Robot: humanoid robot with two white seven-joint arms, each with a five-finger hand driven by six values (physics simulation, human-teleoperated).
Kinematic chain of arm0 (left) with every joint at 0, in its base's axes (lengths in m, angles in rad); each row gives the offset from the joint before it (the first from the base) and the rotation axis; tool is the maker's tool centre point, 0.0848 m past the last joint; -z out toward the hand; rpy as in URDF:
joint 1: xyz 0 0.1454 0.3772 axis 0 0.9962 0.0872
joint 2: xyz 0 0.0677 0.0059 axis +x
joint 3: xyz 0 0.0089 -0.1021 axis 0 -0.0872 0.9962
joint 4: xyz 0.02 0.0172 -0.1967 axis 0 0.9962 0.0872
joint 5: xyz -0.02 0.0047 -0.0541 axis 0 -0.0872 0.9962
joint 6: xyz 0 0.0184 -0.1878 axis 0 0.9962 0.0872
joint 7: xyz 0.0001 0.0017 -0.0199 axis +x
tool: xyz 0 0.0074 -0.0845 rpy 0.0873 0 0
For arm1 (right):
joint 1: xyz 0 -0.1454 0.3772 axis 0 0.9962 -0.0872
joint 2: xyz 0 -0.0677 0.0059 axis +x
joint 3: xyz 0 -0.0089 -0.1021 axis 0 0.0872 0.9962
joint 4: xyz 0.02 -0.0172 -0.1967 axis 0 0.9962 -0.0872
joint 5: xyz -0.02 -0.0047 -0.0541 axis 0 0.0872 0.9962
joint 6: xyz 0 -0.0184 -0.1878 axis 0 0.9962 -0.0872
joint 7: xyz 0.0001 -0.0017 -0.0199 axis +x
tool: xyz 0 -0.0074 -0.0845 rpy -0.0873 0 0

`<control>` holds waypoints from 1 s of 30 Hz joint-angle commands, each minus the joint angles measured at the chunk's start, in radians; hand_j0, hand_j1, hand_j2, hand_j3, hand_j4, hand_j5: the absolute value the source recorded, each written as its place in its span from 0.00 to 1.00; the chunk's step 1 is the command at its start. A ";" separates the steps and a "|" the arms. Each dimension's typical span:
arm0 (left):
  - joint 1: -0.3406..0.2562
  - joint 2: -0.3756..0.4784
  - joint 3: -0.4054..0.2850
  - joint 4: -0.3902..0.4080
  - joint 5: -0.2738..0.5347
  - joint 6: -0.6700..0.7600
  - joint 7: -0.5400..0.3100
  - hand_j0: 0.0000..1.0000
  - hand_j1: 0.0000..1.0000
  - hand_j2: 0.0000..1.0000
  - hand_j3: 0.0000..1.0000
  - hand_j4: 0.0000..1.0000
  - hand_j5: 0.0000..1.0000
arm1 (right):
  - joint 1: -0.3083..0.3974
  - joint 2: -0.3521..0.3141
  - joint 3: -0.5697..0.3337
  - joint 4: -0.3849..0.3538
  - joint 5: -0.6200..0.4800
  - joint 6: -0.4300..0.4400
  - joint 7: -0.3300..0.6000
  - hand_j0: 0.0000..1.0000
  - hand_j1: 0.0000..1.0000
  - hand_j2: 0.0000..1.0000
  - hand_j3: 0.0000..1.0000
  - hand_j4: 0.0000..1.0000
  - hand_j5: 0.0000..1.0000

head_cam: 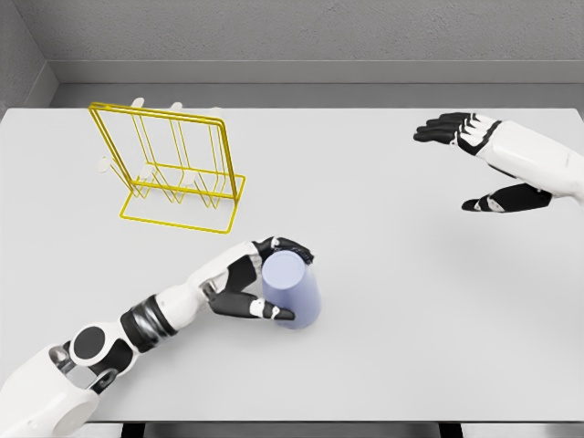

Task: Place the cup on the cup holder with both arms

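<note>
Cup (293,288), pale lavender and plain-sided, sits low and a little left of centre on the tabletop (392,310), tilted so its top leans toward the far left. The left hand (258,281) has it: dark fingers (294,247) curl over the upper rim while others wrap the lower side near the base, so the cup is clasped from its left. The white forearm runs down to the lower left corner, with a grey banded wrist and a round black joint showing near the edge.

Behind and to the left of the cup, apart from it, stands the cup holder (173,164), a yellow wire rack with a rectangular base frame and tall upright loops, leaning slightly. Pale pegs show through and beside its wires; what they are is hard to tell.

The right hand (488,164) hovers over the far right of the tabletop, well apart from both cup and rack, its black fingers (436,130) spread loosely with the thumb hanging lower, holding nothing.

The tabletop is a smooth, matte, light grey slab that fills most of the view, its near edge visible along the bottom with dark space below. Beyond its far edge runs a grey floor strip and a rough, speckled grey wall (301,32), meeting a second wall at the upper left corner.
</note>
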 commanded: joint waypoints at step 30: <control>0.005 0.139 0.189 -0.078 0.046 -0.041 0.003 0.68 0.68 0.68 0.68 0.68 0.68 | -0.002 -0.001 0.000 0.000 -0.007 0.003 -0.001 1.00 1.00 1.00 1.00 1.00 1.00</control>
